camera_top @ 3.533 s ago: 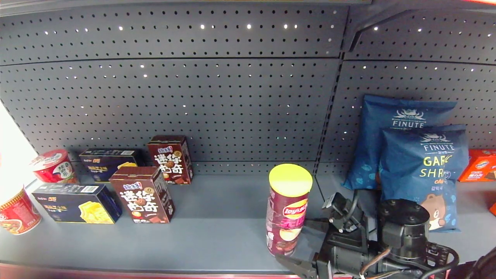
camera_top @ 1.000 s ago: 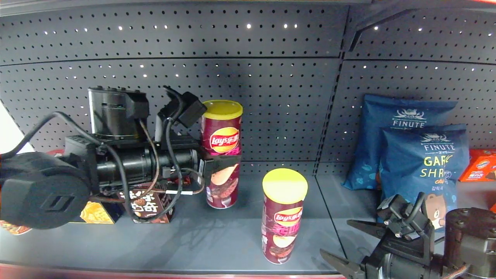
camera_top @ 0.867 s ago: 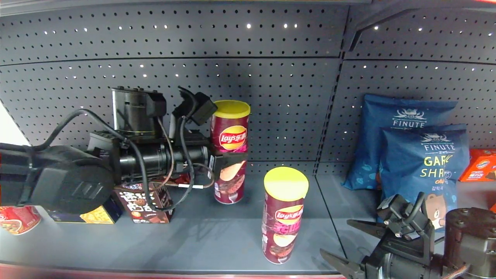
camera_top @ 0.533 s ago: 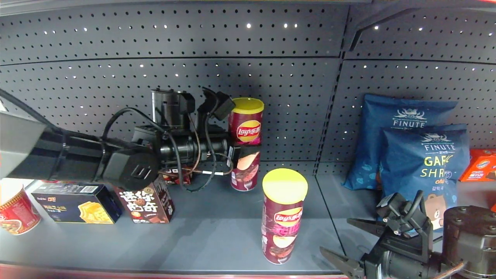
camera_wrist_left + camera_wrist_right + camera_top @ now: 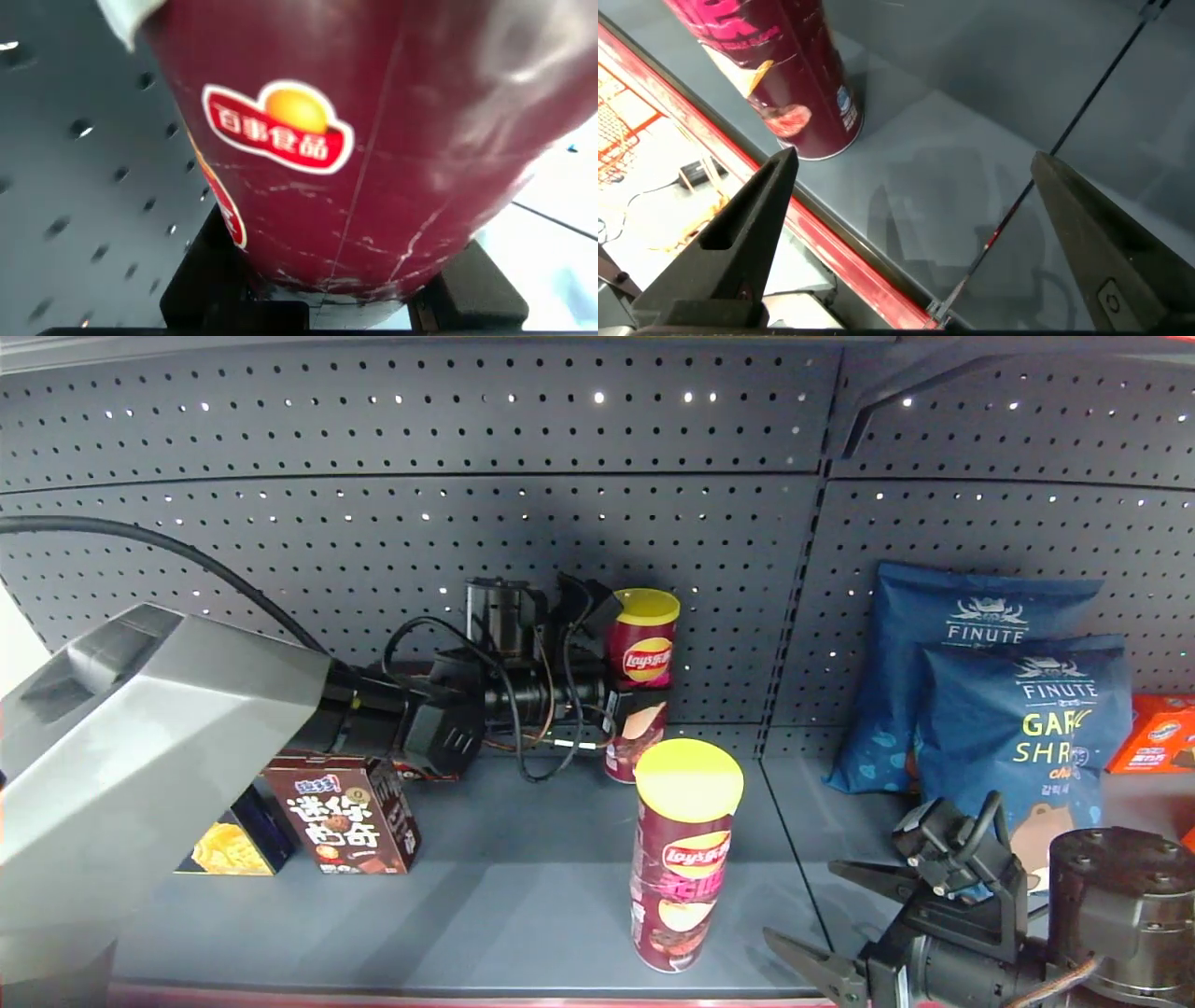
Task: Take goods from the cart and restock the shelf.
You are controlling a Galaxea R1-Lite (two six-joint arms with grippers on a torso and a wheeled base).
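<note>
A maroon chip can (image 5: 640, 653) with a yellow lid is held upright by the left gripper (image 5: 635, 698), whose fingers are clamped around the can's middle. The can is carried at the back of the shelf (image 5: 523, 896), close to the perforated back panel (image 5: 467, 569); whether its base is touching the shelf surface cannot be told. In the left wrist view the can's maroon side is seen pressed between the dark gripper parts, with the perforated panel just beside it. A second can (image 5: 684, 868) of the same kind is stood upright near the front edge of the shelf, in front of the held can and apart from it. The right gripper (image 5: 826, 919) is positioned low beside the second can on the robot's right, with its fingers spread wide and nothing held between them. In the right wrist view the lower part of the second can is seen standing on the shelf near the red front edge, beyond the parted fingers. A brown box (image 5: 345, 812) is stood toward the left of the shelf, with a dark blue box (image 5: 229, 840) beside it. Two blue snack bags (image 5: 990, 700) are leaned against the back panel in the bay on the right, and an orange box (image 5: 1162, 733) is placed just beyond them.
</note>
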